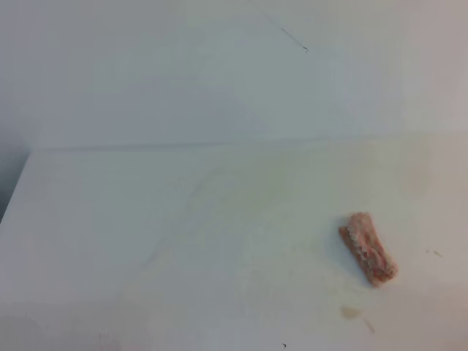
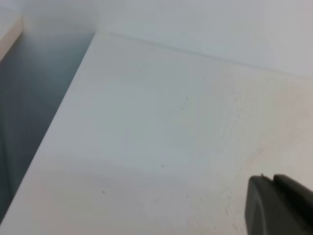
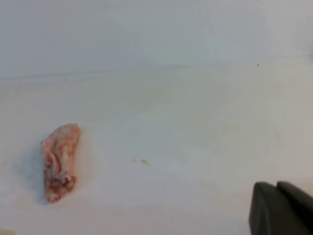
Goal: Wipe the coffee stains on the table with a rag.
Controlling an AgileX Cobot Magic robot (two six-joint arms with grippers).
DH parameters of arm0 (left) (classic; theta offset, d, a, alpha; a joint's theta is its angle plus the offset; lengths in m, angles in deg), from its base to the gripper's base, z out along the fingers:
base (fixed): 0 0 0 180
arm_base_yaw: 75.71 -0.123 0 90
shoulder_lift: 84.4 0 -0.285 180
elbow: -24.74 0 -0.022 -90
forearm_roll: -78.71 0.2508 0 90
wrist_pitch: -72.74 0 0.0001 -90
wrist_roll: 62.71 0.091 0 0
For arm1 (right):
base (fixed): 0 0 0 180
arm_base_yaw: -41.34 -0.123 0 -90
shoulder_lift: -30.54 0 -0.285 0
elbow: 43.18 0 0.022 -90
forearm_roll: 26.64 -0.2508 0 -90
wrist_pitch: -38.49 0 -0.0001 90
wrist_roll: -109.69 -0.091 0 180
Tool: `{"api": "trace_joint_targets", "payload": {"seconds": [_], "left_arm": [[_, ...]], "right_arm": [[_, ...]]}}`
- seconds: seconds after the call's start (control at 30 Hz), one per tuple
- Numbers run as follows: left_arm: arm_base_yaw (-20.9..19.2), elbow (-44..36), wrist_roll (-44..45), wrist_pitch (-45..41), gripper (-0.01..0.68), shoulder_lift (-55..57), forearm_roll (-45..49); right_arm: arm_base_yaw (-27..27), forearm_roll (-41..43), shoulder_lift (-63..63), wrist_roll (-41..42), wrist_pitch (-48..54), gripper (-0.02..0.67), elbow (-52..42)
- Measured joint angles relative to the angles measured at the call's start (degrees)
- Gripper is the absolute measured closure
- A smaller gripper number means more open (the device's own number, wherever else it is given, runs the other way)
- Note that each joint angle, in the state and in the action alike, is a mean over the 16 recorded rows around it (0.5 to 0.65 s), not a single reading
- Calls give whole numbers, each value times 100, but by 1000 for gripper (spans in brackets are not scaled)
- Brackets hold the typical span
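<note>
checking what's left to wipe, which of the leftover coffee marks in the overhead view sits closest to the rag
The small tan smear just in front of the rag, toward the near table edge. The faint specks off to its right lie farther away and are much smaller.

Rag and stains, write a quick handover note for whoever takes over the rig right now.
Right claw: shut, empty, away from the rag.
Left claw: only a tip shows, state unclear, nothing seen in it.
Rag: bunched up, lying free on the table, right side.
Stains: a small tan spot near the rag, plus faint tan smearing.
Left: wipe the remaining marks.
</note>
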Motion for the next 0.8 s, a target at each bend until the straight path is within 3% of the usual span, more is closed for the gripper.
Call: {"api": "trace_joint_targets", "payload": {"seconds": [0.8], "left_arm": [[1,97,-1,-33,674,60,2]], "right_arm": [[0,0,-18,6,4,653,0]]}}
